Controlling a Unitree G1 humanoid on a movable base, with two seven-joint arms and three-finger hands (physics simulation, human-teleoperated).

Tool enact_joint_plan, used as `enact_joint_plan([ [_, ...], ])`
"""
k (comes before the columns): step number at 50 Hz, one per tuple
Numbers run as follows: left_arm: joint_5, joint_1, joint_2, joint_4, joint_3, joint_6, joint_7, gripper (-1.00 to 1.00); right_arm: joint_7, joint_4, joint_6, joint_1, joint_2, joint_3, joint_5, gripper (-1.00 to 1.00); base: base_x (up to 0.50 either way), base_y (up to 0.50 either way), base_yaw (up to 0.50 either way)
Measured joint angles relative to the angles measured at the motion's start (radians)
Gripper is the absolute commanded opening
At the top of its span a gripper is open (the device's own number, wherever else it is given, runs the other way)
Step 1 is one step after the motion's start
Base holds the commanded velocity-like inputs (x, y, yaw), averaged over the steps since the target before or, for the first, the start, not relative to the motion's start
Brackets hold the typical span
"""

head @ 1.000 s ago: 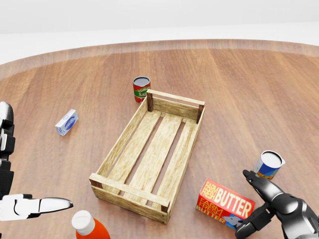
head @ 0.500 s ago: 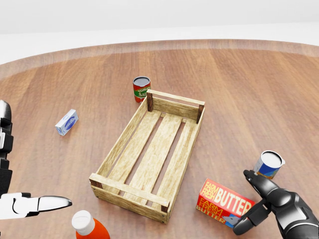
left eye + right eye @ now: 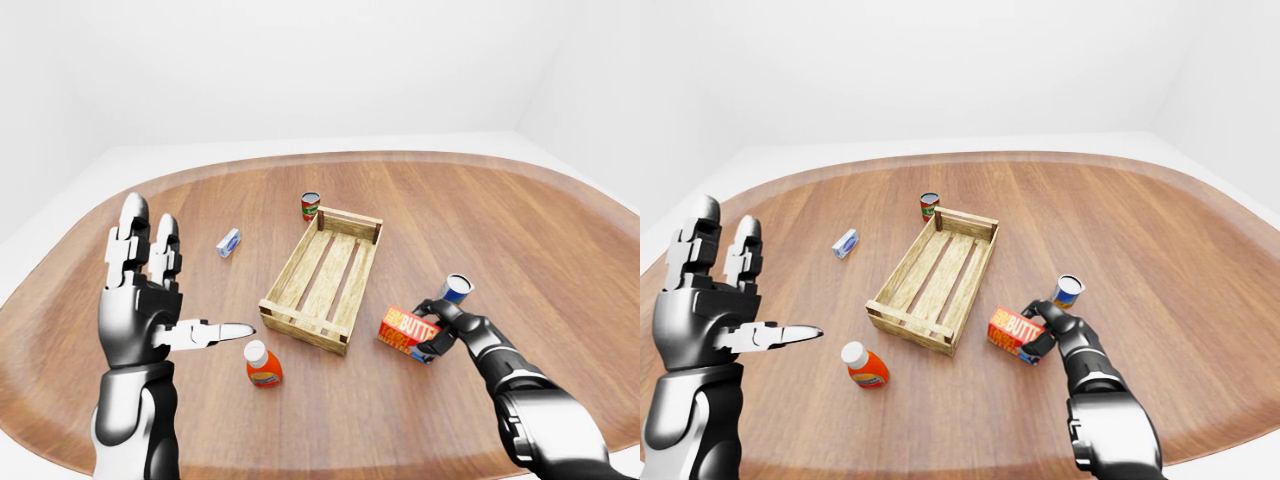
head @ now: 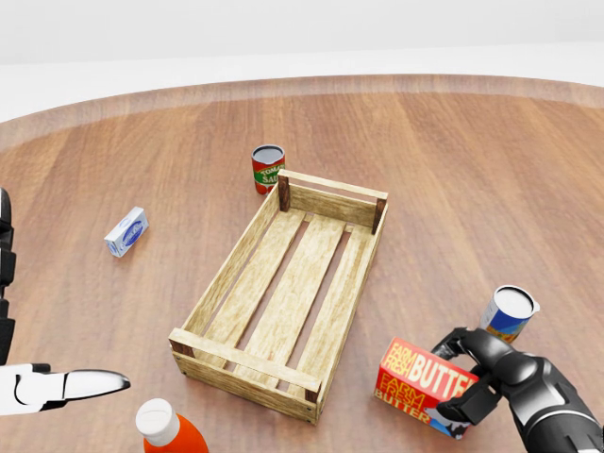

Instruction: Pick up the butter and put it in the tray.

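The butter (image 4: pixel 415 379) is a red box with white lettering. It lies on the wooden table just right of the near corner of the tray (image 4: pixel 242 360), a slatted wooden crate with nothing in it. My right hand (image 4: pixel 462 376) is at the butter's right end, with fingers over its top edge and the thumb under its lower corner, closed round it. At the left in the left-eye view my left hand (image 3: pixel 172 292) is raised with its fingers spread, holding nothing and far from the butter.
A blue-and-white can (image 4: pixel 510 312) stands right beside my right hand. An orange bottle with a white cap (image 4: pixel 168 430) is below the tray. A red tomato can (image 4: pixel 268 169) stands at the tray's top end, and a small blue-white box (image 4: pixel 125 231) lies to the left.
My right hand's fingers have curled in from open and closed on the butter's right end, and the box has shifted slightly. The left hand has moved a little to the left.
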Motion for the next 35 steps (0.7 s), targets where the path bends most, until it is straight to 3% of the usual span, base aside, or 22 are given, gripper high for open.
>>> enact_joint_plan([
  [23,-0.008,-0.003,0.002,-0.007,0.008,0.000,0.000,1.00,0.023,-0.006,0.000,0.002,-0.009,0.013,0.005,-1.00,0.00,0.00,0.00],
  [35,-0.014,-0.003,0.003,-0.015,0.014,0.000,-0.002,1.00,0.040,-0.133,0.000,0.046,-0.012,0.021,-0.026,-1.00,0.00,0.00,0.00],
])
